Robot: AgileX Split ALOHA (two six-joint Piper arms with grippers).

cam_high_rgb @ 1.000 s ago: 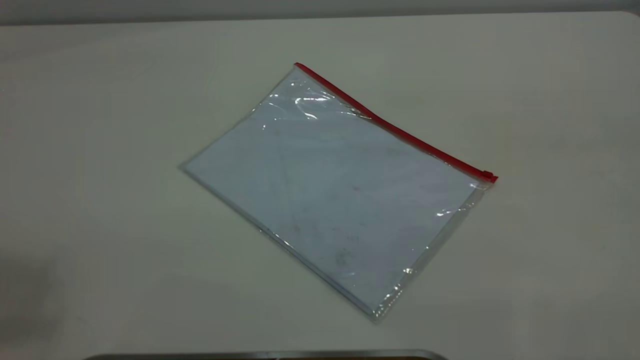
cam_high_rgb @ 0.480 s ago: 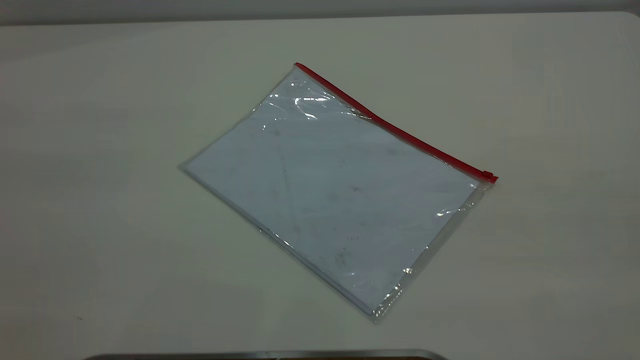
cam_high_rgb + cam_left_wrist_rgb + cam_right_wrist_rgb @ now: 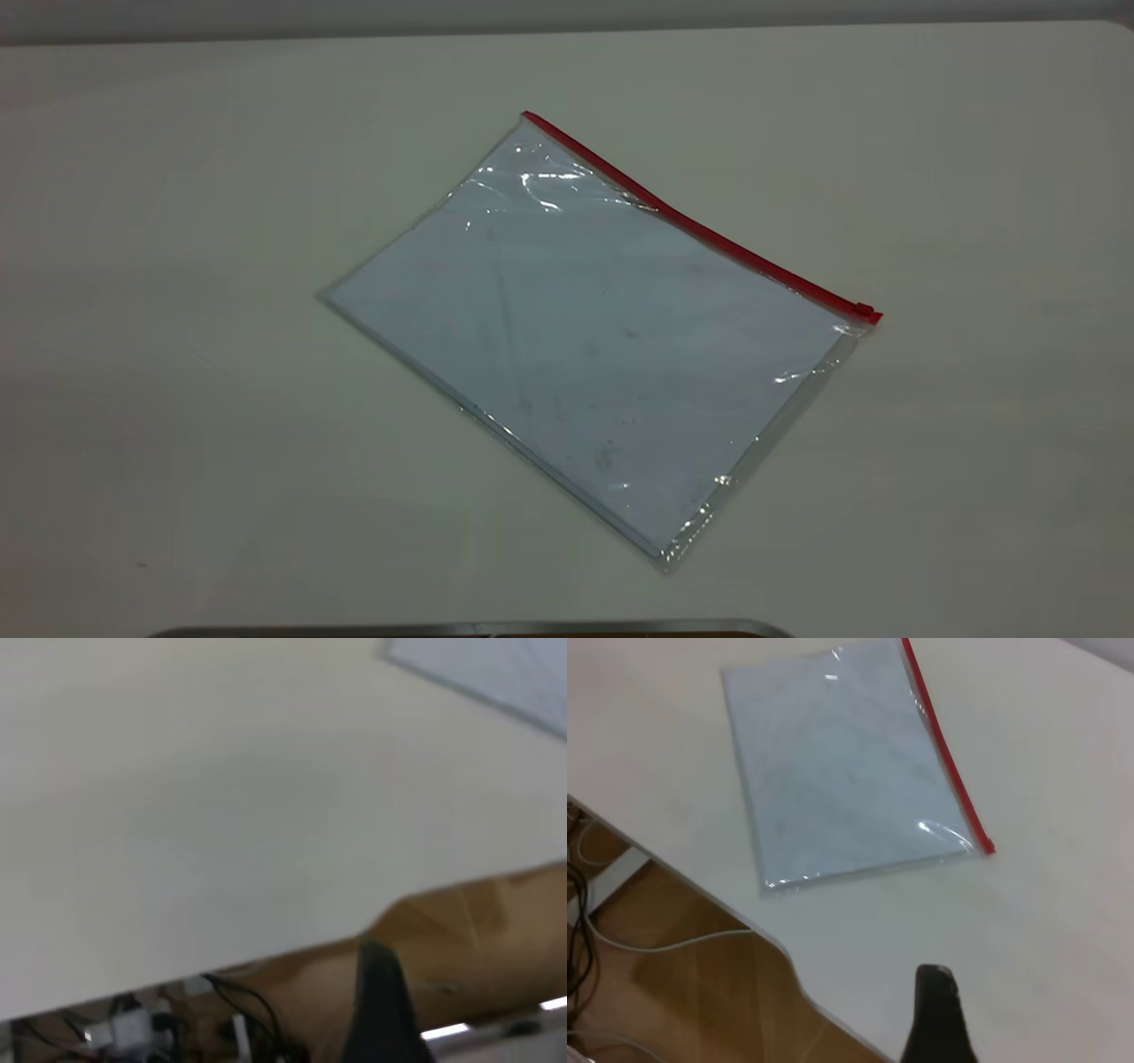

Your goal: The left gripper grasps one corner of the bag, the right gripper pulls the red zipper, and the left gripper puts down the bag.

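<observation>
Nothing on the tabletop (image 3: 177, 372) has shifted since the earlier frames: the bag (image 3: 594, 346) lies exactly where it lay, and only a faint shadow at the near left edge has faded away.

Nearest, at the rig's own side, both arms hang back off the tabletop. The left tool (image 3: 379, 1010) shows only as one dark finger over the tabletop's edge, with the bag's corner just peeping into its wrist view; whether that tool is released or clenched cannot be told. The right tool (image 3: 937, 1014) likewise shows a single dark finger above the tabletop's rim, well apart from the bag, and its state cannot be told either. Neither one touches anything.

Farther out, the bag lies flat and skewed in the middle of the tabletop, white paper showing through the clear plastic. Along its far long edge runs the red zipper (image 3: 700, 229), with the slider tab (image 3: 864, 311) at the right-hand end.

The pouch looks light, limp and slick; it would probably slide on the tabletop and sag if lifted from one point. It lies so flat that a finger may have trouble getting under it. The likeliest hold is the corner of the bag (image 3: 532, 122) at the red strip's end opposite the slider, so the pull has something to work against.
</observation>
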